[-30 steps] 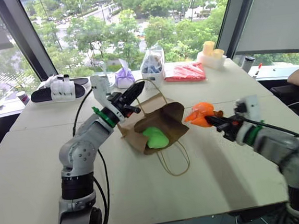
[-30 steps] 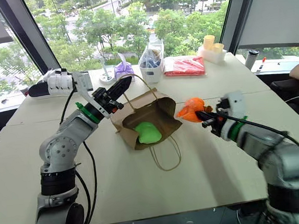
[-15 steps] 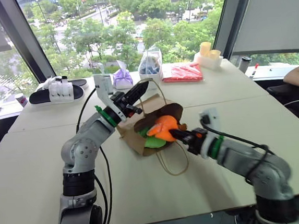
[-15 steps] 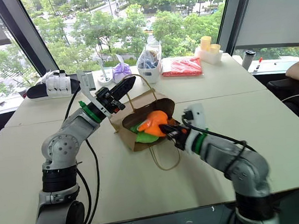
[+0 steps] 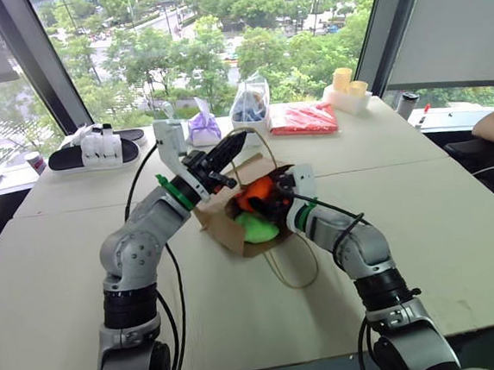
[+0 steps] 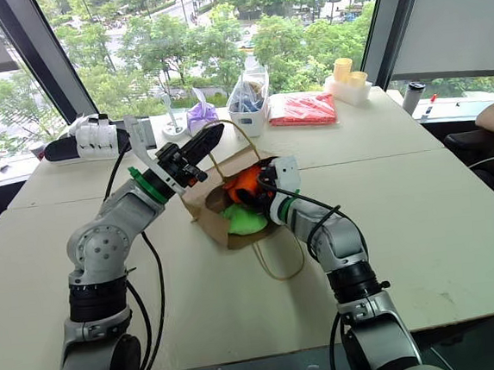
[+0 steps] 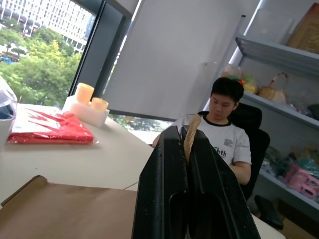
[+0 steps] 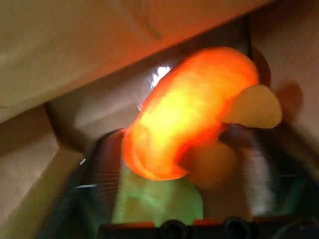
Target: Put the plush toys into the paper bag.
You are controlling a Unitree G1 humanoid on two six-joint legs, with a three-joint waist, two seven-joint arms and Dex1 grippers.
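The brown paper bag lies on the table with its mouth facing me. My left gripper is shut on its upper loop handle and holds it up above the bag. The lime green plush toy rests inside the mouth. My right gripper reaches into the mouth with its fingers spread wide. The orange plush toy sits between and just ahead of them, above the green toy, against the bag's inner wall.
The bag's second handle lies looped on the table towards me. Behind the bag stand a purple pouch, a clear plastic bag and a red packet. A black sandal lies far left. A person sits at the table's right.
My right arm swung left and forward, carrying the orange toy from right of the bag into its mouth, and its fingers have spread apart. The left gripper has kept still on the handle.
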